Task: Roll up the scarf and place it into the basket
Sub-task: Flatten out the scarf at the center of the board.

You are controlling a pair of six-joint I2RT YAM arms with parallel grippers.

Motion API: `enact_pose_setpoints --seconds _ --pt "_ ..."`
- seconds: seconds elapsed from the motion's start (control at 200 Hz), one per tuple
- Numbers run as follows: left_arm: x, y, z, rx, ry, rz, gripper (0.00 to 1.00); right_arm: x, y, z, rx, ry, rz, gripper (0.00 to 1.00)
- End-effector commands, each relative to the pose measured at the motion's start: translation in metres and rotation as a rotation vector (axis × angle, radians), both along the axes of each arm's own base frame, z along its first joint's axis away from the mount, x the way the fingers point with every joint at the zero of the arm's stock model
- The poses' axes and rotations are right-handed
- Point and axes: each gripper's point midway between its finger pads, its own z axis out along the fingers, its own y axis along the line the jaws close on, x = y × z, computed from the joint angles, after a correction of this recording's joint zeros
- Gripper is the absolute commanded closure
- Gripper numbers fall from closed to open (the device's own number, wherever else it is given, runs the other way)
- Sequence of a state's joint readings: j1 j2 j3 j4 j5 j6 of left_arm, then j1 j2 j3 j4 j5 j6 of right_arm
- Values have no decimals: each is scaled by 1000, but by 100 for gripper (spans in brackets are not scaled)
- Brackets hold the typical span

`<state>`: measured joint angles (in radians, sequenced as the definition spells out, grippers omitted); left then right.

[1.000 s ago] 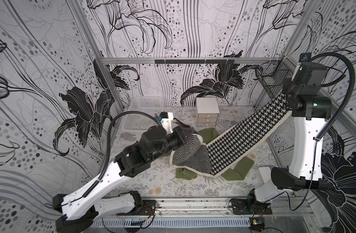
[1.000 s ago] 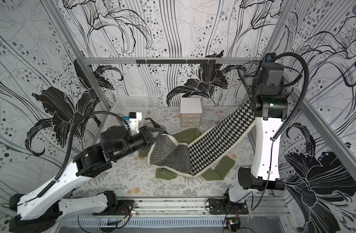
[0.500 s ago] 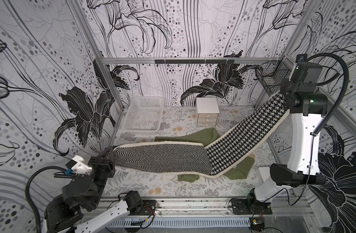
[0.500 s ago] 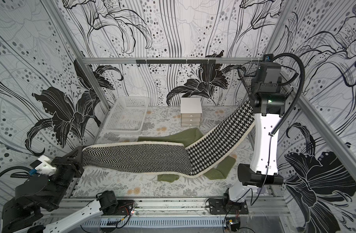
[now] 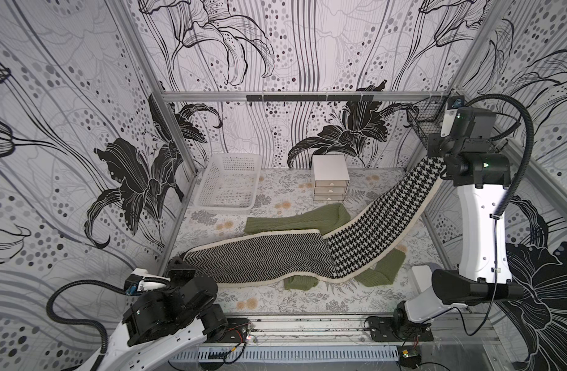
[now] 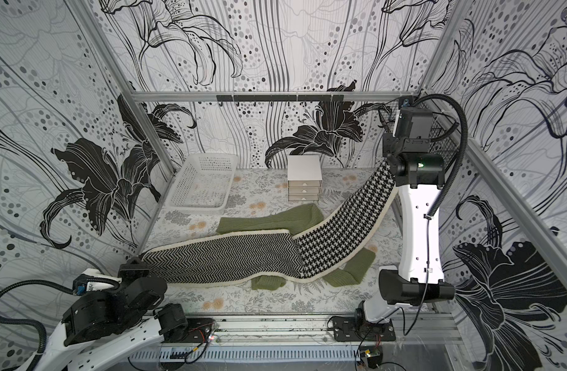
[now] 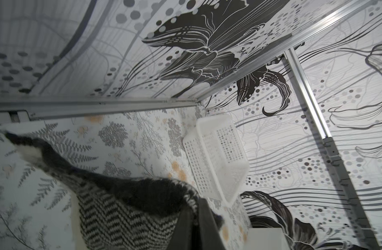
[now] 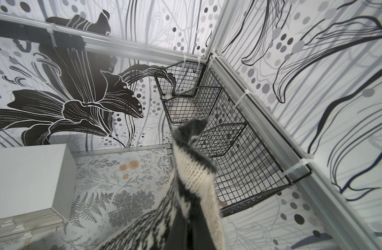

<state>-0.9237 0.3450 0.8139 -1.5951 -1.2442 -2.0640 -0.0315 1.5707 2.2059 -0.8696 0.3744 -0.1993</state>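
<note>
The scarf (image 5: pixel 259 260) is black and white with a cream edge, herringbone on one half and houndstooth on the other. It stretches across the floor from the near left up to the far right. My left gripper (image 5: pixel 179 261) is well above the table at the near-left corner, its jaws close together on the herringbone end (image 7: pixel 120 216). My right gripper (image 5: pixel 436 154) is raised at the far right, shut on the houndstooth end (image 8: pixel 194 173). The white perforated basket (image 5: pixel 222 208) stands empty at the far left, apart from both grippers.
A green knitted piece (image 5: pixel 295 220) lies under the scarf's middle. A small white drawer unit (image 5: pixel 331 167) stands against the back wall. A black wire basket (image 5: pixel 425 119) hangs in the far-right corner beside the right gripper. A hook rail (image 5: pixel 307 97) runs along the back wall.
The left gripper has pulled the herringbone end from over the scarf's middle back to the near-left corner, so the scarf now lies unfolded at full length. The right gripper has stayed raised.
</note>
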Motion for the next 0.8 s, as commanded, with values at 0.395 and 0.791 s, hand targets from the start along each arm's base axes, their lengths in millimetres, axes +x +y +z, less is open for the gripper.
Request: enact_pose_setpoints --seconds 0.395,0.791 --pt "79 -89 127 553 168 -100 1 -6 54 -2 47 8 159 100" --pt "185 -124 -73 243 820 -591 1 -97 239 -83 275 254 796 100"
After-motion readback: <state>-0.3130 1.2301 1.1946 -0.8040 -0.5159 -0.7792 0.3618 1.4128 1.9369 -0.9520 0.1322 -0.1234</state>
